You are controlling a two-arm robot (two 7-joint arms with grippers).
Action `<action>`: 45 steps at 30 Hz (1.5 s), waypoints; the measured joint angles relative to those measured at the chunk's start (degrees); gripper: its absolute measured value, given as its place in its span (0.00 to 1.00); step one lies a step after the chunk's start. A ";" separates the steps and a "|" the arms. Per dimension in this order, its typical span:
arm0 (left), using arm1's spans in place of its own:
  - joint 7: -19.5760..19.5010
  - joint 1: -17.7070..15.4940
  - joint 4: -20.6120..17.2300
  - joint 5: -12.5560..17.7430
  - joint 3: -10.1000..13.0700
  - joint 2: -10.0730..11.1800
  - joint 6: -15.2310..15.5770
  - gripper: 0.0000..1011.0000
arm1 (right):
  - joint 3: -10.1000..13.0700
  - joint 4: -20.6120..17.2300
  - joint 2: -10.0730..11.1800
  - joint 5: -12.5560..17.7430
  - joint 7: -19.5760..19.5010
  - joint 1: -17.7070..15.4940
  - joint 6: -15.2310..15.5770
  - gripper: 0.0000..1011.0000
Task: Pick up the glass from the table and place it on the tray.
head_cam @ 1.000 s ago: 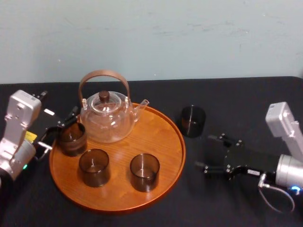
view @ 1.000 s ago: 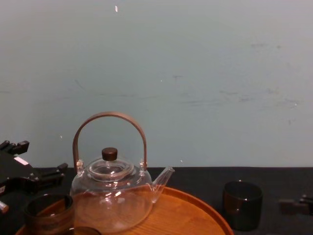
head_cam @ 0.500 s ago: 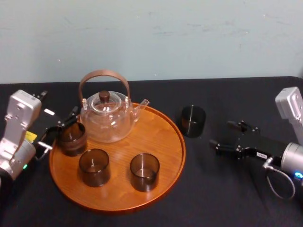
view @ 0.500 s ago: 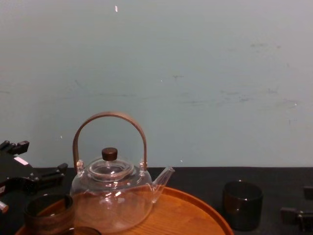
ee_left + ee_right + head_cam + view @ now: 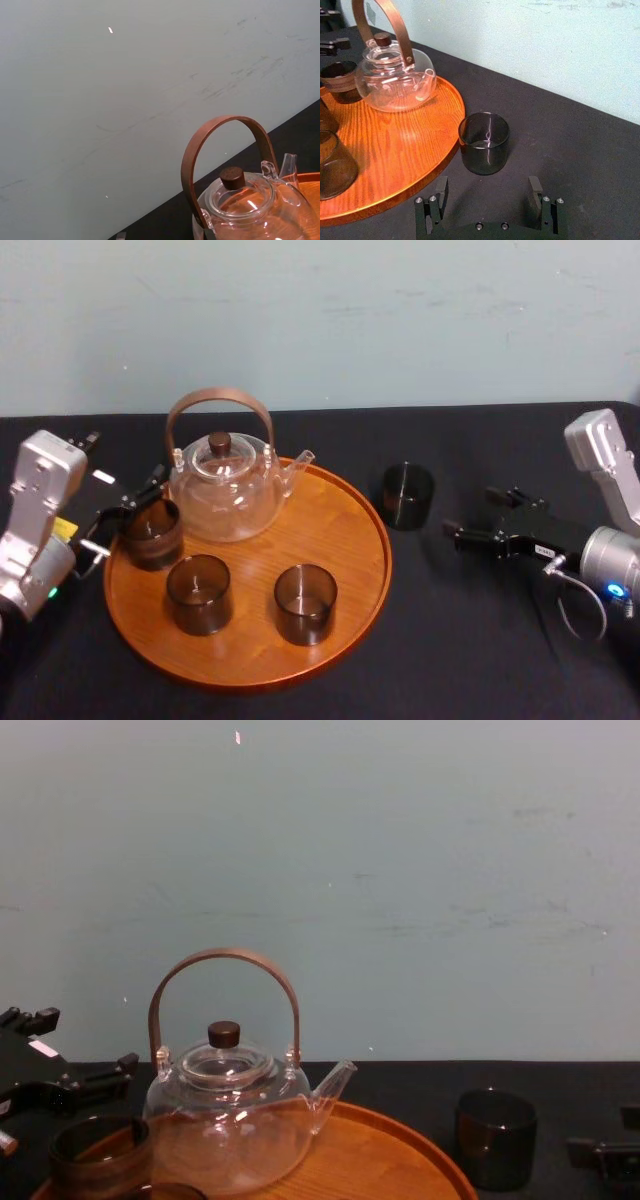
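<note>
The glass [image 5: 408,496], a short dark smoky tumbler, stands upright on the black table just right of the round wooden tray [image 5: 340,530]. My right gripper [image 5: 471,511] hovers low to its right, open, fingers pointing at it. In the right wrist view the glass [image 5: 484,142] stands a little ahead of the right gripper [image 5: 488,192], centred on the gap, with neither finger touching it. My left gripper [image 5: 128,510] rests open at the tray's left edge, beside a squat smoky-brown cup [image 5: 152,533].
On the tray stand a clear glass teapot [image 5: 225,485] with an arched brown handle and three smoky tumblers [image 5: 199,593] [image 5: 305,603]. The tray's right rim [image 5: 451,145] lies close to the glass. A pale wall backs the table.
My right gripper has swung in from nearer the table's front, turned toward the glass and edged closer to it. The glass and the left arm have stayed still.
</note>
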 joint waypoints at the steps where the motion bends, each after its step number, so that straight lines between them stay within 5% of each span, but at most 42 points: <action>1: 0.00 0.00 0.00 0.00 0.00 0.00 0.00 0.99 | -0.22 0.62 -0.50 -0.47 -0.14 0.59 0.20 0.99; 27: 0.00 0.00 0.00 0.00 0.00 0.00 0.00 0.99 | -3.73 11.80 -8.87 -8.23 0.10 10.24 0.49 0.99; 45: 0.00 0.00 0.00 0.00 0.00 0.00 0.00 0.99 | -4.73 14.59 -11.25 -10.65 1.94 12.71 0.34 0.99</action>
